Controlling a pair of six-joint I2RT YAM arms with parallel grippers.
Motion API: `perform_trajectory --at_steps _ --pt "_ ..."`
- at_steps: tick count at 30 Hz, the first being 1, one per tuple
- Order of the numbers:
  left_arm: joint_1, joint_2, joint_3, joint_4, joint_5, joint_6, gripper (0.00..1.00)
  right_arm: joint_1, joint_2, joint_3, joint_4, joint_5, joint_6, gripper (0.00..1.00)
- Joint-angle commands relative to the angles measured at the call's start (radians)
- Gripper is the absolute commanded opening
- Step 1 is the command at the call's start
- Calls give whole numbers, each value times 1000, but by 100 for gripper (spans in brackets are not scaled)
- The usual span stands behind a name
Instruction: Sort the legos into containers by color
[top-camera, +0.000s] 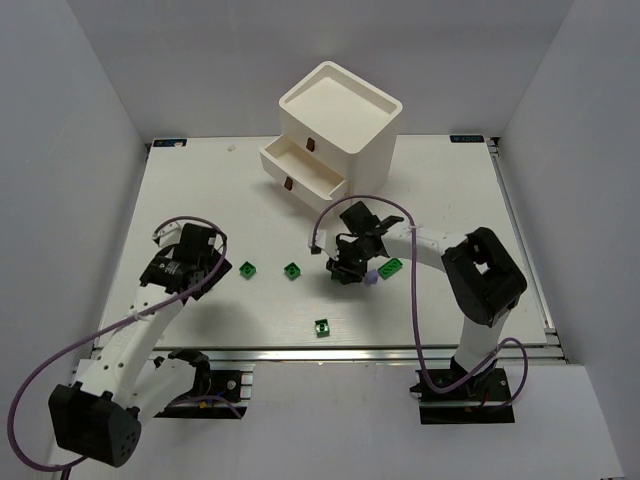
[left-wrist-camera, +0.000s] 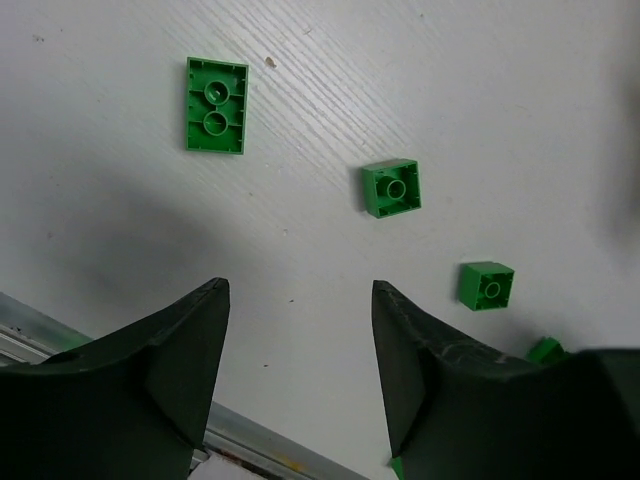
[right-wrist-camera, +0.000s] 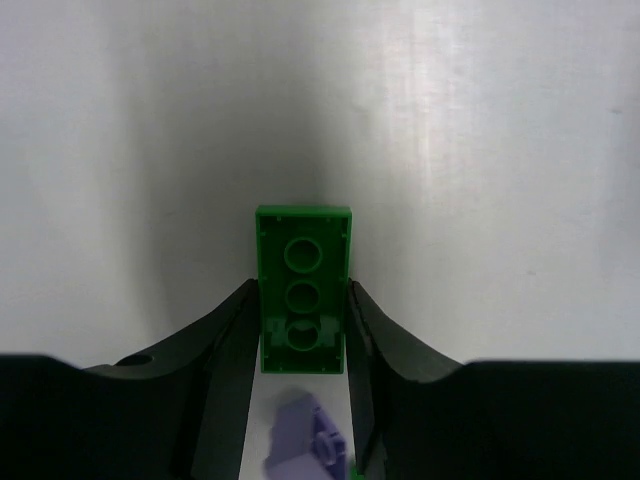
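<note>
From above, the right jaws sit low on the table (top-camera: 200, 200), nearside of the open drawer (top-camera: 305, 165). Left wrist: left jaws open above loose green bricks (left-wrist-camera: 391, 188). Right wrist: jaws pinch an upturned green brick (right-wrist-camera: 303, 270); lifting it toward the drawer seems next.

Looks like robot lab test cell. Giveaways: left arm (top-camera: 140, 330) and right arm (top-camera: 485, 280) bolted side by side onto aluminium extrusion rail (top-camera: 330, 354) at near edge of white table (top-camera: 200, 190). Purple cables (top-camera: 416, 330) loop loose off both. Plain pale walls (top-camera: 70, 130) box bench in on three sides. Only furnishings: white cabinet (top-camera: 345, 120), odd green lego (top-camera: 292, 269) and a purple one on bare tabletop.
</note>
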Motion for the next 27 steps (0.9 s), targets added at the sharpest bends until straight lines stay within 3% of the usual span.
perform_trajectory --at_steps 1,3,6,9,14,19,27 --pt "27 50 -2 34 24 0 69 4 -84 43 -189 -180 -88 0" --pt "53 99 -2 40 33 15 70 3 -136 109 -270 -248 -122 0" --pt "91 162 -2 65 37 75 80 4 -180 270 -312 -296 -44 0" --pt "133 217 2 83 40 126 88 1 -153 456 -262 -201 89 0" --pt "189 258 18 108 61 193 93 0 -9 724 -162 135 250 0" --pt "242 268 2 156 124 256 97 -2 147 843 -80 403 274 0" --pt "276 237 -33 235 230 345 98 -13 249 889 -14 508 249 0"
